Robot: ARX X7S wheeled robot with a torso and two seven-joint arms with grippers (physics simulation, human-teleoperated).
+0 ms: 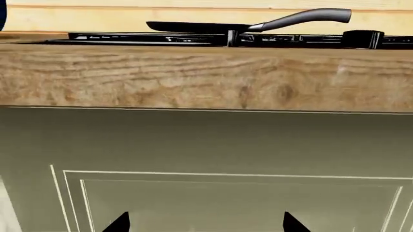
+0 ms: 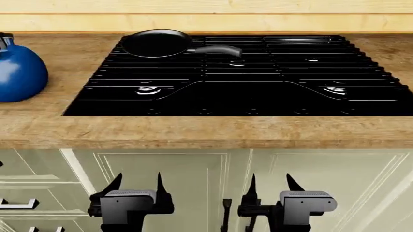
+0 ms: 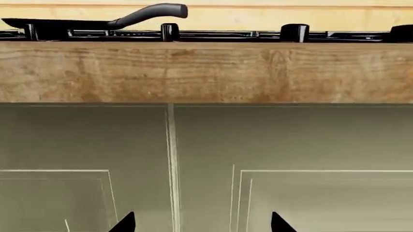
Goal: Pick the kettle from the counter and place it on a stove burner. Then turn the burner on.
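The glossy blue kettle (image 2: 18, 71) stands on the wood counter (image 2: 193, 130) at the far left, left of the black stove (image 2: 245, 92). Its handle is cut off by the frame edge. Burner heads glint under the grate bars, one at front left (image 2: 147, 90), one at front right (image 2: 335, 90). My left gripper (image 2: 137, 182) and right gripper (image 2: 271, 182) are both open and empty, low in front of the pale green cabinet fronts, below the counter edge. In the left wrist view the left gripper (image 1: 205, 223) faces the counter's front edge (image 1: 206, 77); the right gripper (image 3: 201, 223) does the same.
A black frying pan (image 2: 158, 42) sits on the back-left burner, handle pointing right; it also shows in the left wrist view (image 1: 193, 26) and the right wrist view (image 3: 65, 22). A wood backsplash (image 2: 206, 14) runs behind. Drawer handles (image 2: 16, 205) are at lower left.
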